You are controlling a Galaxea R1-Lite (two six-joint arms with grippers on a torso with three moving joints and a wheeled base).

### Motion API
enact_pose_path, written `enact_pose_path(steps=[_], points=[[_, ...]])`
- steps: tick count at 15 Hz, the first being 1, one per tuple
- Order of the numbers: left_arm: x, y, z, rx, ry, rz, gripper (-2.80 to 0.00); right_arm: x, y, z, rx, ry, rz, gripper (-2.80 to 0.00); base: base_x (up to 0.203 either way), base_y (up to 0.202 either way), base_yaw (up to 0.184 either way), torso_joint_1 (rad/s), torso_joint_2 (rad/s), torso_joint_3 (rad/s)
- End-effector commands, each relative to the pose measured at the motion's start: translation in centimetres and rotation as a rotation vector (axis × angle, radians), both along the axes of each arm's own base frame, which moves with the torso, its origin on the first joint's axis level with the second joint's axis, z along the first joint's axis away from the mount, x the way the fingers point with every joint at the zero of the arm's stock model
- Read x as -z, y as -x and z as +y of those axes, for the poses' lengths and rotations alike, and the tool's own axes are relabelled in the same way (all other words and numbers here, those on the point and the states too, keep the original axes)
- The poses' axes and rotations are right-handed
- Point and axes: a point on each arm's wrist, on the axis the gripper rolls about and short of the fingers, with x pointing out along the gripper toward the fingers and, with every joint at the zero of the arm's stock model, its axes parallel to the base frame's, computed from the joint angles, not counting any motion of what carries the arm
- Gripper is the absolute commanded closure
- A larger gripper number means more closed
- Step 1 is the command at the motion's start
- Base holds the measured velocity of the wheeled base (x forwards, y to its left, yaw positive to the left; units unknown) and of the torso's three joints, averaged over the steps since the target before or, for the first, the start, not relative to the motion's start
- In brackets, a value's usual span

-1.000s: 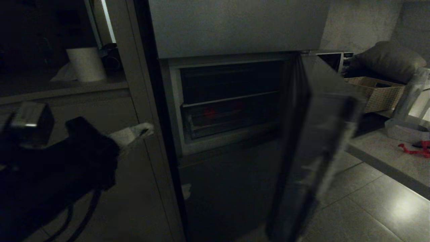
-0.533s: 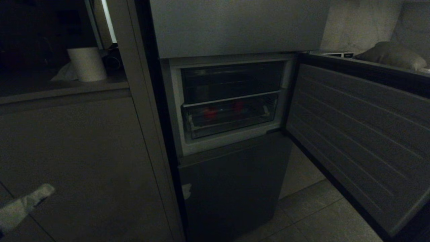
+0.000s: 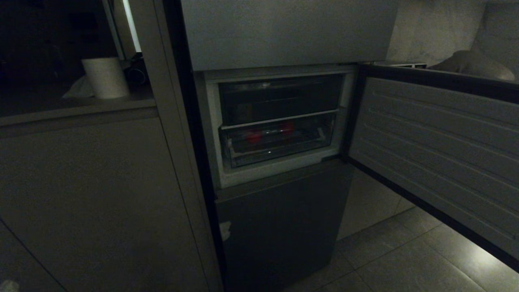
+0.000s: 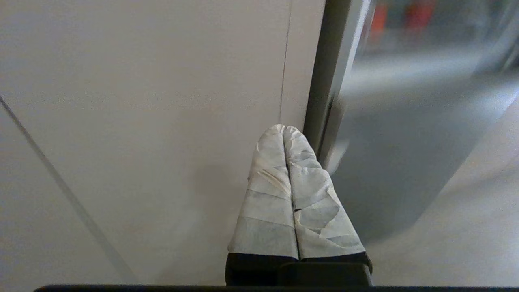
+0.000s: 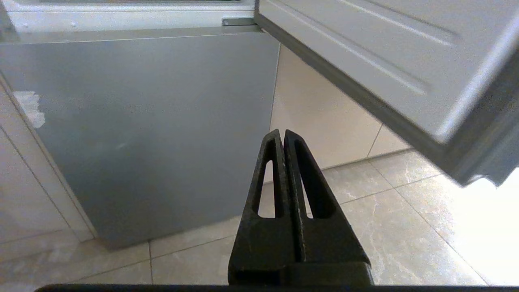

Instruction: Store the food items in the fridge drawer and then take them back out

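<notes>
Inside the fridge drawer (image 3: 279, 140) sit two food items (image 3: 254, 137); both hands (image 4: 284, 132) (image 5: 282, 136) pressed together, empty.

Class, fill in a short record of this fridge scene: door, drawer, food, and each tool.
Fridge door: swung open to the right
Clear plastic fridge drawer: pushed in
Two small round red food items: inside the drawer, apart
Left tool: shut, empty, by the cabinet panel
Right tool: shut, empty, low before the fridge
</notes>
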Motion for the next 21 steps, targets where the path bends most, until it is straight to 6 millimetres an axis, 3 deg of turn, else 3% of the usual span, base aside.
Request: enact_pose_path(steps=[1, 3, 6, 8, 11, 13, 16, 18, 21], points=[[2.8, 0.4, 0.0, 0.000, -0.021, 0.039, 0.00, 0.0, 0.0, 0.0, -0.001, 0.001, 0.000, 0.00, 0.000, 0.000, 0.000, 0.000, 0.00, 0.000], [4.7, 0.4, 0.0, 0.002, -0.046, 0.129, 0.00, 0.0, 0.0, 0.0, -0.003, 0.018, 0.001, 0.00, 0.000, 0.000, 0.000, 0.000, 0.00, 0.000], [4.7, 0.8, 0.1, -0.042, -0.046, 0.203, 0.00, -0.4, 0.1, 0.0, -0.017, 0.123, -0.011, 0.00, 0.000, 0.000, 0.000, 0.000, 0.00, 0.000], [4.6, 0.7, 0.1, -0.037, -0.031, 0.174, 0.00, -3.1, 0.3, 0.1, -0.039, 0.100, -0.037, 0.00, 0.000, 0.000, 0.000, 0.000, 0.00, 0.000], [4.8, 0.9, -0.2, 0.075, -0.025, 0.262, 0.00, -7.4, -1.3, 0.1, -0.066, -0.026, 0.032, 0.00, 0.000, 0.000, 0.000, 0.000, 0.00, 0.000], [5.0, 1.6, -0.2, 0.007, -0.019, 0.284, 0.00, -9.5, -4.0, 0.2, -0.110, -0.090, 0.132, 0.00, 0.000, 0.000, 0.000, 0.000, 0.00, 0.000], [5.9, 3.6, -0.4, 0.120, -0.070, 0.102, 0.00, -11.6, -8.8, 0.3, -0.152, -0.183, 0.188, 0.00, 0.000, 0.000, 0.000, 0.000, 0.00, 0.000], [6.2, 3.8, -0.6, 0.174, -0.122, 0.074, 0.00, -12.5, -11.7, 0.3, -0.163, -0.217, 0.167, 0.00, 0.000, 0.000, 0.000, 0.000, 0.00, 0.000], [6.3, 3.7, -0.6, 0.177, -0.070, 0.090, 0.00, -13.2, -13.8, 0.1, -0.110, -0.230, 0.134, 0.00, 0.000, 0.000, 0.000, 0.000, 0.00, 0.000]])
